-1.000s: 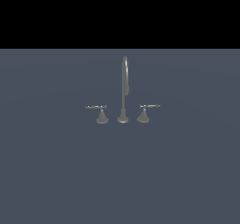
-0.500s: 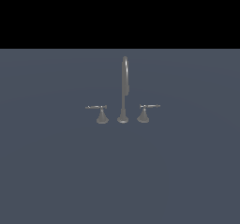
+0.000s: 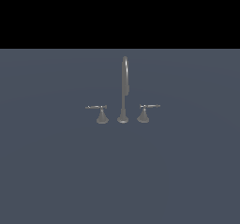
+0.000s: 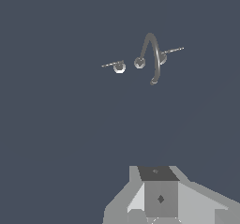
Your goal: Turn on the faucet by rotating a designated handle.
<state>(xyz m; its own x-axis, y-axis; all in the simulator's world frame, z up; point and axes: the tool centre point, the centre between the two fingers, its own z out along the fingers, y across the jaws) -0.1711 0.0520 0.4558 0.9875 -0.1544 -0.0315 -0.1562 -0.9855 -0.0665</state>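
Nothing moved: slender grey faucet (image 3: 124, 89) (matte).

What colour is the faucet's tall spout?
Dull grey metal, like the rest of the faucet; the spout shows best in the exterior view.

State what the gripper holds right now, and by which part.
Nothing is held. In the wrist view the gripper is far from the faucet, touching neither it nor the handle.
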